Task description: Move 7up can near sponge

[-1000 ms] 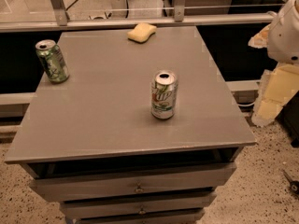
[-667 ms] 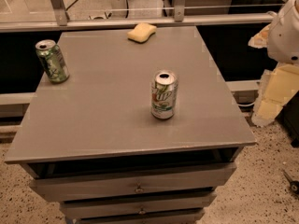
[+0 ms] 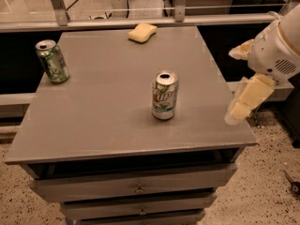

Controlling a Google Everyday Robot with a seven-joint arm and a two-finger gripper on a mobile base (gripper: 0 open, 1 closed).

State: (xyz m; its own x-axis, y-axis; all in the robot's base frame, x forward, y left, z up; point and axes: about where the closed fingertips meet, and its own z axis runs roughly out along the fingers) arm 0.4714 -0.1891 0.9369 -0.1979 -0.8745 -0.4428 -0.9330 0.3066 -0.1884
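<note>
- Step in hand: the approach. The 7up can (image 3: 165,95) has not been picked up; it stands upright and alone on the worktop (image 3: 98,121), right of centre and towards the front edge.
- The sponge (image 3: 142,33) lies flat at the far edge of the worktop, a little left of the can's line and well apart from it.
- A darker green can (image 3: 52,61) stands upright near the far-left edge. It is not part of the task.
- The claw (image 3: 238,81) hangs off the right side of the worktop, level with the 7up can and well clear of it. It is released: the two pale fingers (image 3: 247,97) are spread and hold nothing.
- Next move, as judged: bring the claw in leftward over the worktop, line the spread fingers either side of the can's body, and close. Then lift it and carry it back and slightly left, setting it down just beside the sponge.
- Risk: the can is tall and probably light, so a finger clipping it on the way in could tip it.
- Against the earlier frames: the claw has shifted left and slightly lower, closer to the worktop's right edge. Both cans and the sponge sit where they were.
</note>
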